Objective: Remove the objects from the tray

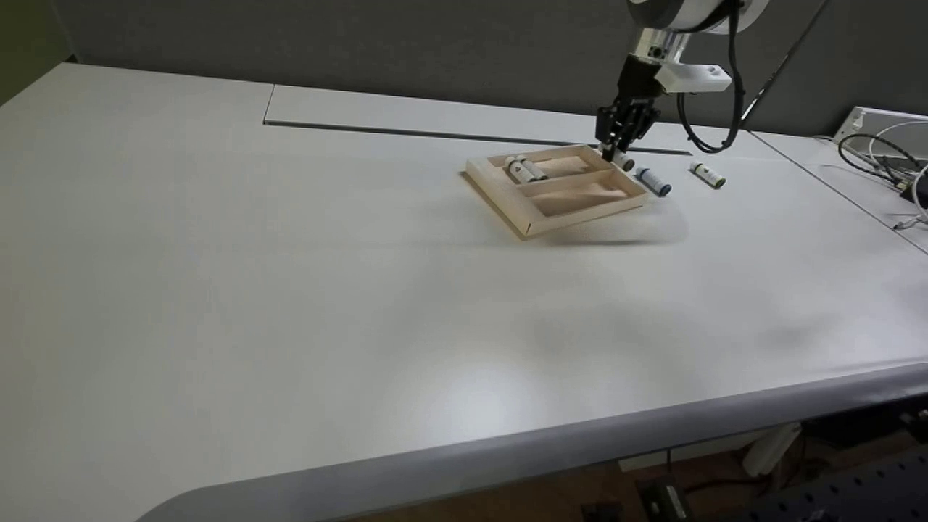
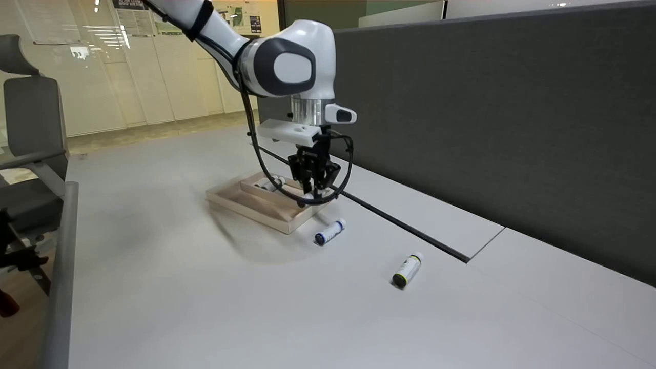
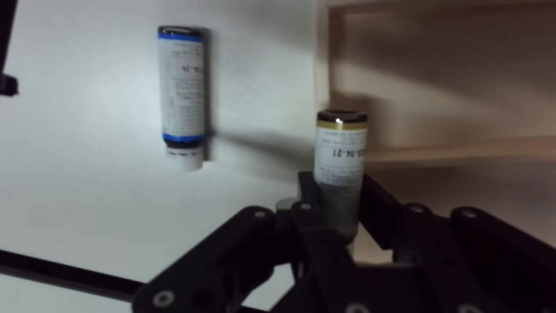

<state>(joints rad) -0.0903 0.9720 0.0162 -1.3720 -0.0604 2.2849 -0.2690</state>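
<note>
The objects are small white-labelled bottles. My gripper (image 3: 341, 191) is shut on a gold-banded bottle (image 3: 341, 152), at the tray's rim; it also shows in an exterior view (image 1: 623, 161). The light wood tray (image 1: 500, 194) has two compartments and also shows in the wrist view (image 3: 322, 56). Two bottles (image 1: 520, 171) lie side by side in its far compartment. A blue-banded bottle (image 3: 181, 87) lies on the table just beside the tray, also in an exterior view (image 2: 330, 231). A yellow-green-banded bottle (image 2: 408, 270) lies farther out, outside the wrist view.
A dark slot (image 2: 400, 225) runs along the back of the white table (image 1: 326, 290). A grey partition (image 2: 461, 118) stands behind it. Cables and a white box (image 1: 881, 130) are at the table's far corner. A chair (image 2: 33, 113) stands beyond the table's edge.
</note>
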